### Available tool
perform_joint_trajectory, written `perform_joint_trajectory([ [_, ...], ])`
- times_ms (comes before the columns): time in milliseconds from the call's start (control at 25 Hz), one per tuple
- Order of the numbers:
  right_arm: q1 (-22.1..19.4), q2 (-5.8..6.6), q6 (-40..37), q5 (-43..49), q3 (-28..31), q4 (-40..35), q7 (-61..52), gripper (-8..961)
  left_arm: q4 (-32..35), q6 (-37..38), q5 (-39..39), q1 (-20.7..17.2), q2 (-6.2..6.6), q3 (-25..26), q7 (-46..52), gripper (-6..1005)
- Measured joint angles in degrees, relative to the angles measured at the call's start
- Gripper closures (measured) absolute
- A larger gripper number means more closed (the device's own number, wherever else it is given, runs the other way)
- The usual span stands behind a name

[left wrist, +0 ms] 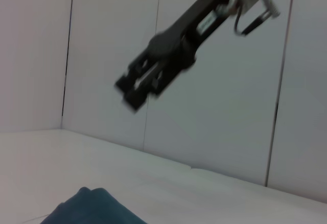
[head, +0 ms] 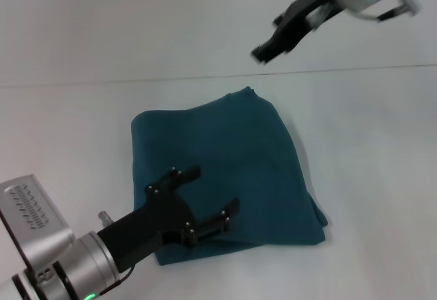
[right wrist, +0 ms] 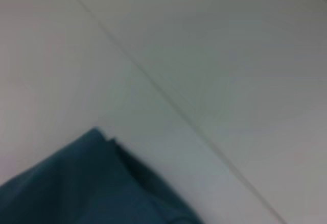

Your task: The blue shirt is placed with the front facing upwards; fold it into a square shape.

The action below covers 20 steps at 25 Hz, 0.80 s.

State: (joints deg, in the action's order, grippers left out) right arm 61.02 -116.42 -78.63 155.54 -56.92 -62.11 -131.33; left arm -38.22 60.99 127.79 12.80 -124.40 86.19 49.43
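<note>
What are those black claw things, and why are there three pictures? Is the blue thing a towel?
The claws are a robot's two hands, called grippers. The big picture comes from a camera on the robot's head, looking down at a white table. The other two come from small cameras on its wrists.

The blue thing is a blue shirt, folded into a rough square and lying flat. None of its letters show.

The left gripper hangs over the near edge of the shirt with its fingers apart, holding nothing. The right gripper is up in the air past the far edge of the shirt, also holding nothing; I cannot tell how its fingers stand. The left wrist camera sees that right gripper across the table. The right wrist camera shows only a shirt corner.
</note>
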Motion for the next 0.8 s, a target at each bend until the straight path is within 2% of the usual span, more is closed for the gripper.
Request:
perform_joint_trajectory([
  [40, 1.2, -0.89, 1.2, 1.7, -0.7, 2.1, -0.4, 253, 0.5, 0.6, 0.0, 0.0, 0.01, 0.3, -0.2, 65],
  [80, 1.2, -0.89, 1.2, 1.7, -0.7, 2.1, -0.4, 236, 1.1, 1.7, 0.0, -0.2, 0.06, 0.8, -0.6, 65],
  [120, 3.0, -2.24, 3.4, 3.3, -1.1, 6.0, -0.1, 220, 1.1, 1.7, 0.0, -0.2, 0.06, 0.8, -0.6, 65],
  [160, 3.5, -2.74, 5.6, 3.8, -1.8, 8.9, 0.1, 203, 1.7, 2.8, 0.0, -0.4, 0.06, 1.5, -1.0, 65],
  [200, 3.5, -2.78, 6.0, 3.9, -2.0, 9.3, 0.1, 187, 2.0, 3.4, 0.0, -0.5, 0.06, 1.9, -1.2, 65],
  [440, 3.1, -3.21, 15.1, 3.9, -7.4, 17.7, -0.8, 257, 3.4, 4.4, 0.1, -0.8, 0.04, 3.0, -1.5, 65],
  [560, 2.6, -3.66, 17.1, 2.0, -8.7, 19.7, 0.1, 403, 3.8, 4.7, 0.1, -0.7, 0.04, 3.0, -1.5, 65],
  [800, 2.7, -3.62, 23.5, -0.8, -13.3, 25.3, 0.2, 662, 4.5, 4.7, 0.1, -0.5, 0.04, 3.1, -1.5, 65],
])
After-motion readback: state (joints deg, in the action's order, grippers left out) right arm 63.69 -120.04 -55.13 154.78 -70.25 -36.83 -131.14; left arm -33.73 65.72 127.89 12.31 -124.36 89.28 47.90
